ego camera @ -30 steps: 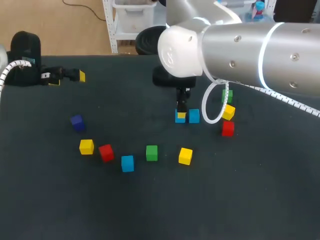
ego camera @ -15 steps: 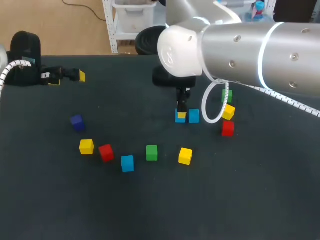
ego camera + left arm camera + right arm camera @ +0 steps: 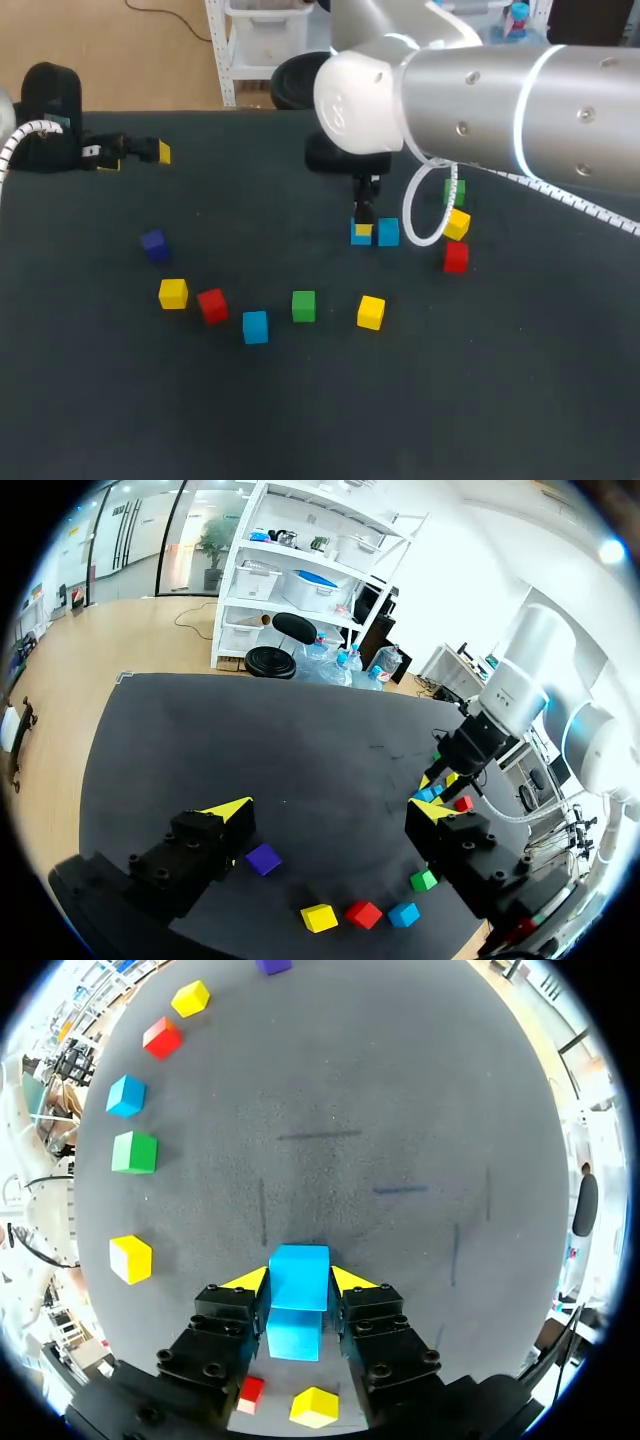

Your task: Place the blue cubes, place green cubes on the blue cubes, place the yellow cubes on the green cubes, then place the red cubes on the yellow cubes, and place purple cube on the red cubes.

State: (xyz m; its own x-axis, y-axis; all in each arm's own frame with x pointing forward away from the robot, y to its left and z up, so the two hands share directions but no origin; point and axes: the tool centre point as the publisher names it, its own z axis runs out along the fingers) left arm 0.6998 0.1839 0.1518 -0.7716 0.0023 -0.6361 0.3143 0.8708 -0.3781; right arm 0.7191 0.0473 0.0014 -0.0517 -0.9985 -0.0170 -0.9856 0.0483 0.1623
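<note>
The right gripper (image 3: 362, 228) pinches a bright blue cube (image 3: 299, 1277) between its yellow tips, on the dark table (image 3: 120, 400) just above the head view's centre. A second blue cube (image 3: 388, 232) sits just beside it, to its right. The left gripper (image 3: 137, 157), upper left, hangs spread and empty

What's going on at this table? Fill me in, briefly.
The right end effector is shut on a blue cube near the table's middle, right beside a second blue cube. The left end effector hangs open and empty at the far left edge. Nothing is stacked yet: a third blue cube, green cubes, yellow cubes, red cubes and the purple cube lie singly on the dark table.
</note>
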